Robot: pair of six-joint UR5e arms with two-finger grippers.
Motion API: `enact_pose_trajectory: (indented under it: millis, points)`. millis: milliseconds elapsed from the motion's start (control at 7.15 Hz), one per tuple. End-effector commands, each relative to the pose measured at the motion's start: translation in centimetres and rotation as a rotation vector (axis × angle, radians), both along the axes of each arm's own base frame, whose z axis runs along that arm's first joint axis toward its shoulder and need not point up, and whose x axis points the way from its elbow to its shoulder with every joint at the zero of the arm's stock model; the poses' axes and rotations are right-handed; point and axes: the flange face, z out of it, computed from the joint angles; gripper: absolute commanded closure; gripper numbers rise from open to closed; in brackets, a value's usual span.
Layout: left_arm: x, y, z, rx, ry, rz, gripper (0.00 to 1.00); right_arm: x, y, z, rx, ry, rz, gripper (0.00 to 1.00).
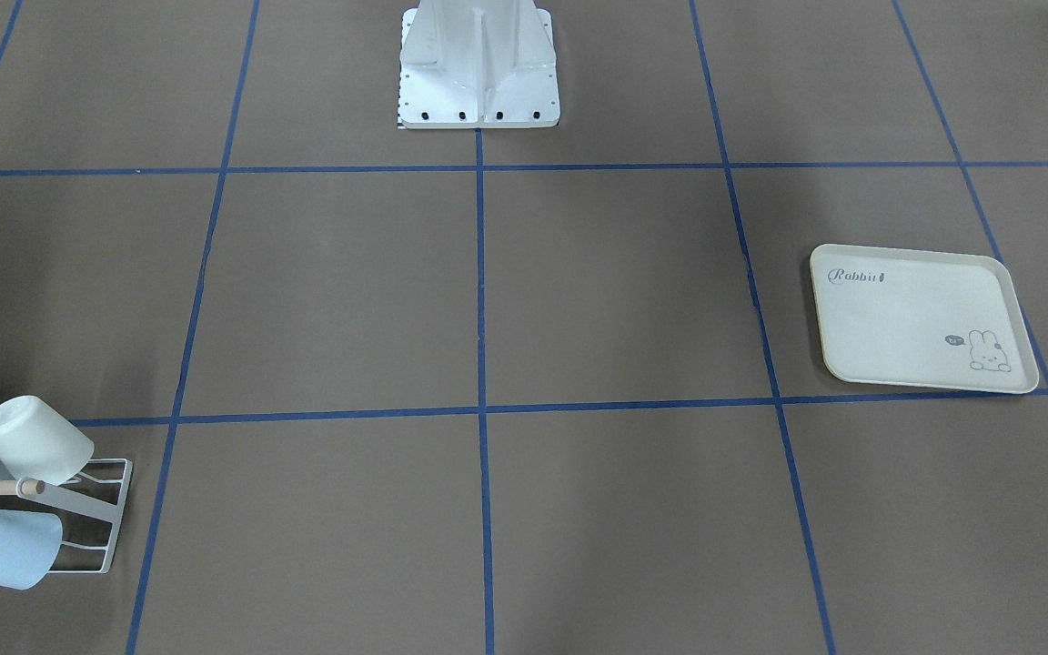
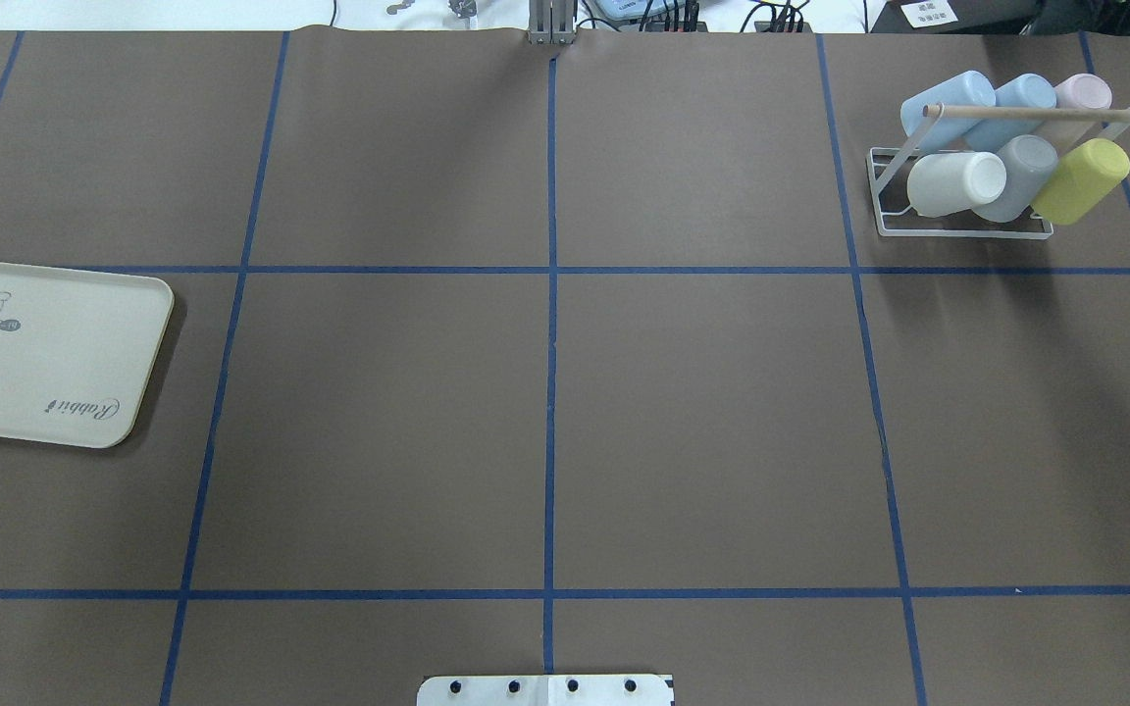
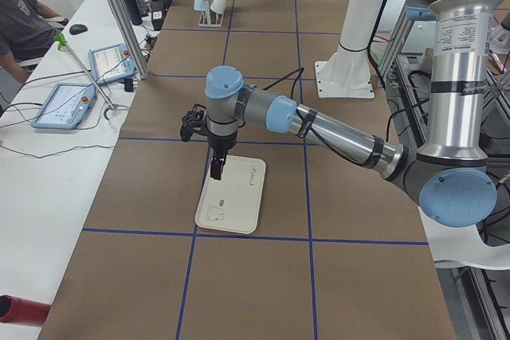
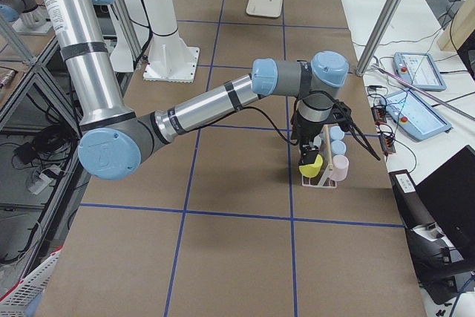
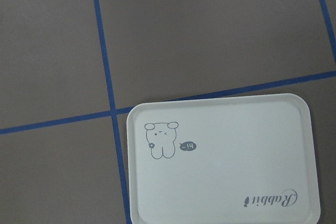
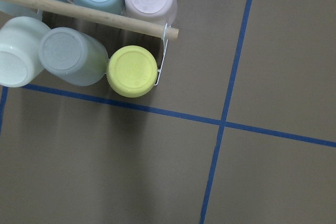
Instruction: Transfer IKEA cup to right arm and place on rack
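Several IKEA cups sit tilted, bottoms up, on the white wire rack (image 2: 962, 231) under its wooden dowel (image 2: 1026, 111): a white cup (image 2: 955, 183), a grey cup (image 2: 1016, 176), a yellow cup (image 2: 1080, 180), plus two blue and one pink behind. The right wrist view looks down on the yellow cup (image 6: 132, 71) and the dowel (image 6: 89, 15). My right gripper (image 4: 306, 155) hangs just above the rack (image 4: 318, 180); I cannot tell if it is open or shut. My left gripper (image 3: 216, 171) hovers over the cream tray (image 3: 231, 197); its state cannot be told either.
The rabbit-print tray (image 2: 45, 353) lies bare at the table's left end, also the tray (image 5: 226, 161) in the left wrist view. The robot's white base (image 1: 478, 68) stands at mid-table edge. A person (image 3: 20, 21) and control tablets (image 3: 68, 105) are at a side bench.
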Motion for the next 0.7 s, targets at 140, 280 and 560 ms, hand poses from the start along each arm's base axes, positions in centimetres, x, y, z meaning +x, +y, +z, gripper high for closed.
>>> enact_pose_trajectory:
  millis: [140, 280, 560]
  points:
    - [-1.3, -0.4, 3.0, -0.068, 0.011, -0.038, 0.00, -0.8, 2.6, 4.8, 0.005, 0.007, -0.018, 0.00]
    - [-1.2, -1.3, 4.4, -0.089, 0.007, -0.036, 0.00, -0.5, 4.9, 8.3, -0.050, 0.010, -0.010, 0.00]
    - [-1.4, -0.6, 7.9, -0.153, -0.008, -0.037, 0.00, -0.3, 6.0, 9.5, -0.046, 0.004, 0.000, 0.00]
